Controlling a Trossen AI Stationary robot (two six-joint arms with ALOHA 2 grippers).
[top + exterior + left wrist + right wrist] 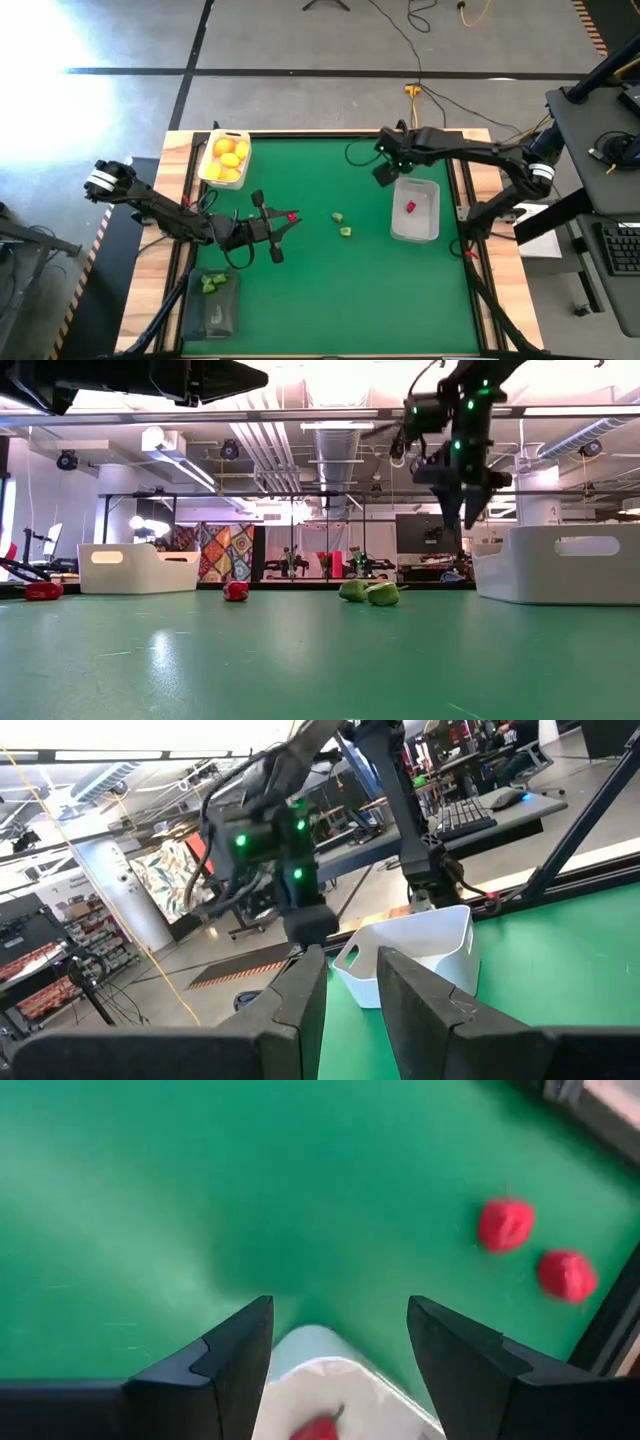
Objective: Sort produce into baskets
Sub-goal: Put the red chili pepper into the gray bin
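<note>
My left gripper is at the table's left middle, open by a narrow gap and empty, its fingers pointing toward the table's right. A red piece lies at its tip; whether they touch, I cannot tell. My right gripper hangs open and empty above the far-left corner of the pale basket, which holds a red piece. Two green pieces lie mid-table. The white basket holds several yellow fruits. The dark basket holds green pieces.
The low view shows two red pieces and the green pair on the green mat. The right wrist view shows two red pieces beyond the pale basket's rim. Open mat lies along the near edge.
</note>
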